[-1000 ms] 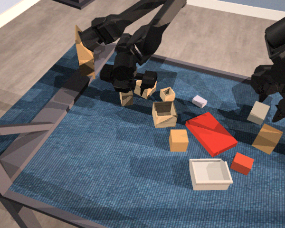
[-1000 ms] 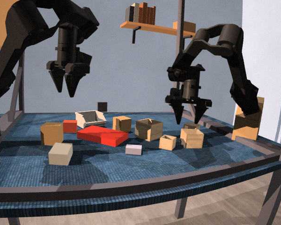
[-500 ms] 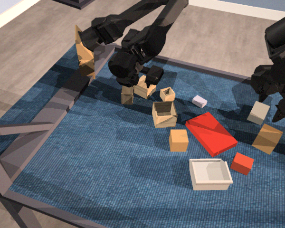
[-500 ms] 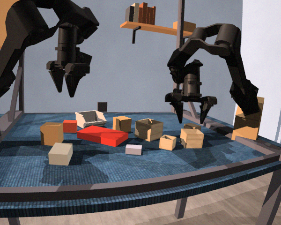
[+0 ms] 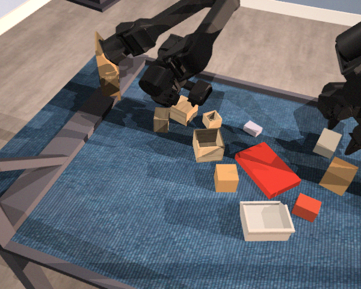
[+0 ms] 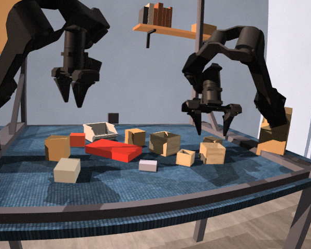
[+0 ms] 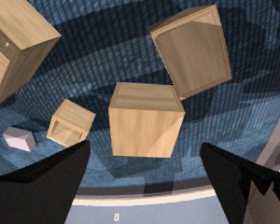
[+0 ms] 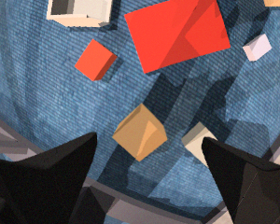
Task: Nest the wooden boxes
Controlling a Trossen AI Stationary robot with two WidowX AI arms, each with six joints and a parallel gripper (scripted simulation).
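The biggest wooden box (image 5: pixel 196 149) (image 6: pixel 171 147) (image 7: pixel 25 67) stands open side up on the table. The smallest box (image 5: pixel 208 123) (image 6: pixel 182 159) (image 7: pixel 75 111) stands beside it, open side up. A middle-sized box (image 5: pixel 178 115) (image 6: pixel 213 156) (image 7: pixel 146 133) stands near the smallest; its opening is unclear. Another box (image 5: pixel 160 124) (image 6: pixel 209 138) (image 7: pixel 193 58) is close by, partly hidden in the exterior view; I cannot tell how it faces. My left gripper (image 6: pixel 212 134) (image 7: pixel 147 147) is open and empty above the middle-sized box. My right gripper (image 5: pixel 339 140) (image 6: pixel 72 104) (image 8: pixel 151 140) is open, high above the beige and tan blocks.
A red slab (image 5: pixel 268 168) (image 6: pixel 112 150) (image 8: pixel 177 37), orange block (image 5: pixel 226 179) (image 6: pixel 137 136), tan block (image 5: pixel 339 176) (image 6: pixel 56 150), beige block (image 5: pixel 328 139) (image 6: pixel 66 174), red cube (image 5: pixel 306 206) (image 6: pixel 77 139), lilac block (image 5: pixel 252 127) (image 6: pixel 147 165) and white bin (image 5: pixel 267 235) (image 6: pixel 91 134) lie around.
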